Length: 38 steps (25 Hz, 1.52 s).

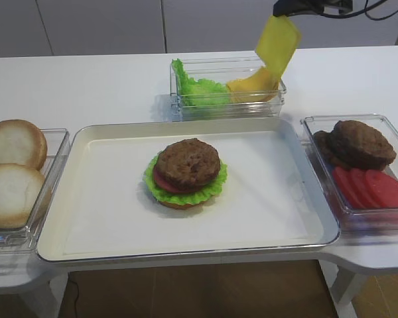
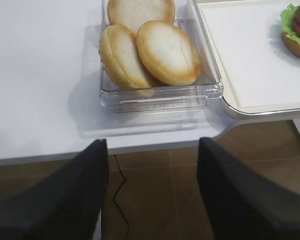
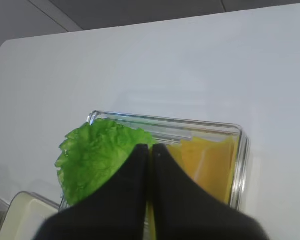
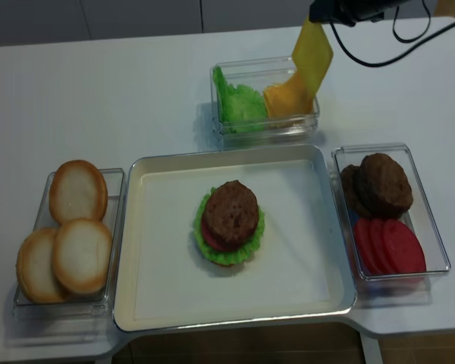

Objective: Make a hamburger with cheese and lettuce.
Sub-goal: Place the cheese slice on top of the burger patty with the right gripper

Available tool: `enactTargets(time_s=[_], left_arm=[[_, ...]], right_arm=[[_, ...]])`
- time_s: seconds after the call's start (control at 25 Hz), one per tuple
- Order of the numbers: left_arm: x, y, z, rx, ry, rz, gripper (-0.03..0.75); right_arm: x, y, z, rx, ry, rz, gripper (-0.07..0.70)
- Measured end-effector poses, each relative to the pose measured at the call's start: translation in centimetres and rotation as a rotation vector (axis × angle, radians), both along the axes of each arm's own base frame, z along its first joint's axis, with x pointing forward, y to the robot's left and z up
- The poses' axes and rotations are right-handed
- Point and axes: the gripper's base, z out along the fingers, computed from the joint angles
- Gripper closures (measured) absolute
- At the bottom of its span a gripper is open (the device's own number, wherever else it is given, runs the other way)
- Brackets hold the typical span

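Note:
The hamburger sits in the middle of the white tray, brown patty on top, with tomato, lettuce and bun base under it. It also shows in the realsense view. My right gripper is shut on a yellow cheese slice, which hangs down over the clear box behind the tray. The slice's lower end reaches the cheese left in the box. Loose lettuce lies in the box's left half. My left gripper is open and empty, above the table's front left edge.
A clear box of pale bun halves stands left of the tray. A clear box with brown patties and tomato slices stands to its right. The table's front edge lies just beyond the tray.

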Motion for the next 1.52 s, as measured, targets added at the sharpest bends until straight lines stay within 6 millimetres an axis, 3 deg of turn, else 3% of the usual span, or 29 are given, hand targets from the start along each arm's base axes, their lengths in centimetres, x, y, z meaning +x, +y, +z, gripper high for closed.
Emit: enactTargets(time_s=[0.28, 0.52, 0.76, 1.24, 1.52], left_arm=[[0.0, 0.0, 0.0, 0.0, 0.0, 0.0, 0.292], [0.0, 0.0, 0.0, 0.0, 0.0, 0.0, 0.292], [0.0, 0.0, 0.0, 0.0, 0.0, 0.0, 0.292], [0.0, 0.0, 0.0, 0.0, 0.0, 0.0, 0.292], [0.0, 0.0, 0.0, 0.0, 0.0, 0.0, 0.292]], right_arm=[[-1.2, 0.0, 1.7, -0.027, -0.005, 0.033, 0.628], [-3.4, -0.2, 5.0, -0.064, -0.053, 0.046, 0.628], [-5.7, -0.3, 7.0, -0.075, -0.062, 0.048, 0.628], [-9.8, -0.3, 8.8, -0.076, -0.022, 0.095, 0.627], [-12.5, -0.3, 7.7, -0.078, 0.038, 0.108, 0.628]])
